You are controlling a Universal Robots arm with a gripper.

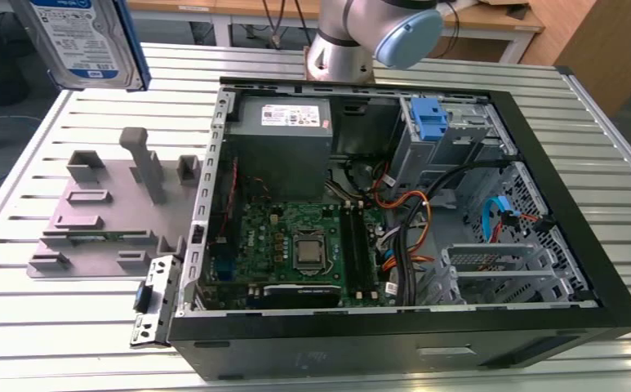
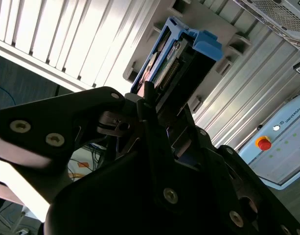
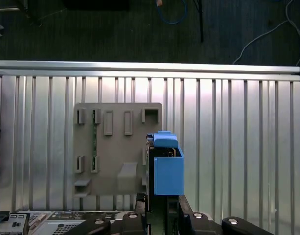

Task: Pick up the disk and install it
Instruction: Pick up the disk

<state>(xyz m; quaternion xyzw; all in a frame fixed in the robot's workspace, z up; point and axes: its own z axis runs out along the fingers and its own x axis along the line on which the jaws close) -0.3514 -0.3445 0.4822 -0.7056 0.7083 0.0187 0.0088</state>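
Observation:
The disk [image 1: 86, 41] hangs high above the table at the exterior view's left, its blue-and-white label facing the camera and a blue rail along its edge. Both wrist views show the disk [image 3: 167, 166] edge-on, with its blue rails [image 2: 203, 44] and its connector end. My gripper [image 3: 162, 201] is shut on the disk, and its black fingers [image 2: 145, 105] clamp the two flat faces. Directly under the held disk lies the grey fixture plate [image 3: 118, 147].
The open computer case [image 1: 576, 245] lies on the slatted metal table [image 1: 32, 327], to the exterior view's right of the fixture plate [image 1: 97, 220]. Inside are a motherboard [image 1: 293, 245], a grey power supply [image 1: 282, 122], a blue bracket [image 1: 429, 122] in the drive bay, and cables.

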